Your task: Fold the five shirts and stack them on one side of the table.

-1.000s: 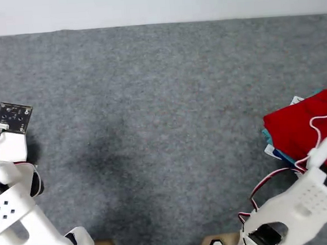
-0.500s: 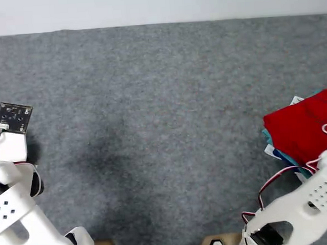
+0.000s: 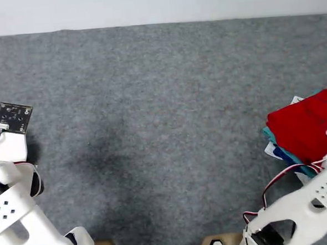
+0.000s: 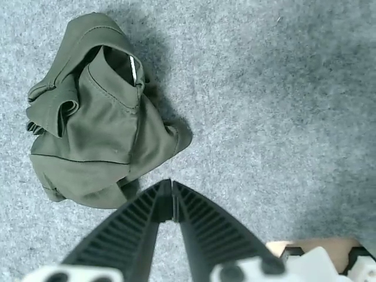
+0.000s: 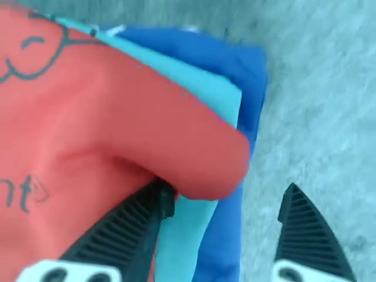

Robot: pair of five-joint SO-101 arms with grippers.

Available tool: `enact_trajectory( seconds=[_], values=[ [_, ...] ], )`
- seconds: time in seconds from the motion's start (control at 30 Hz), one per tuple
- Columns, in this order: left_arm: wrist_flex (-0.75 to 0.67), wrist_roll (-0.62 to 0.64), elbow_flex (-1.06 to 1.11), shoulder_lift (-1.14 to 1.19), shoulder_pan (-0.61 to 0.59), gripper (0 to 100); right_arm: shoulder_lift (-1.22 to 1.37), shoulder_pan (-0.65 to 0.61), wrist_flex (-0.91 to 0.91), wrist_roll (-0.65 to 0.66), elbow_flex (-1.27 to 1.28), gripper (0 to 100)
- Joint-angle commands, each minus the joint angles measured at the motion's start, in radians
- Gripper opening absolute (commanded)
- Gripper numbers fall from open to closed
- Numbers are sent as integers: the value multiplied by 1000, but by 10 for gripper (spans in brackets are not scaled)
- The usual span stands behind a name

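Red shirt, dark partial lettering, atop teal shirt

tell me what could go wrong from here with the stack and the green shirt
1. The open right gripper has one finger against the folded edge of the red shirt; pulling away could snag it and drag the fold open.
2. The olive shirt lies bunched near the shut left gripper; a pinch may catch several layers.

The white left arm sits at the near left, and the left pincer points down with its black jaws pressed together. The right arm sits at the near right, with the right pincer spread wide.
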Motion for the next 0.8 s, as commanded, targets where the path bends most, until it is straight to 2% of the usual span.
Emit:
enact_trajectory(
  seconds=[0.0,0.23,0.5,0.57,0.77],
  values=[
    [9,-8,-5,-14,6,8,-12,13,-31,8,-135,213],
    [9,-8,-5,-12,6,8,-18,8,-5,9,-255,197],
    [6,-8,-4,-11,6,8,-13,-101,300,-2,-316,193],
    [6,-8,-4,-11,6,8,-13,-127,320,-2,-311,188],
    [6,-8,-4,-11,6,8,-4,-174,318,-2,-290,2]
  ],
)
